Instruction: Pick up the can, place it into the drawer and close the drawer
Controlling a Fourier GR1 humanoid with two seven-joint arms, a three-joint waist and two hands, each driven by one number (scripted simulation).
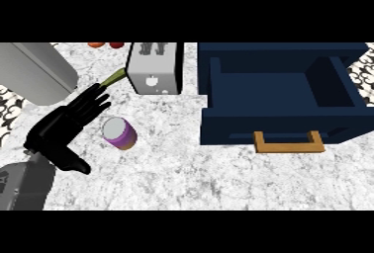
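Your can [119, 133] stands upright on the speckled counter [190, 173], purple with an orange base and a pale grey top, left of the middle and well apart from the drawer [281, 99]. Just to its left you have the left hand [62, 131], fingers straight and spread, pointing up and to the right, thumb stretched down toward the lower edge; it holds nothing and does not touch the can. The dark blue drawer sits open at the right, its tan handle [289, 143] facing you. Behind the can stands a silver toaster [154, 67], with a green stalk [113, 77] beside it and a grey appliance [33, 71] at the far left. Your right hand does not show.
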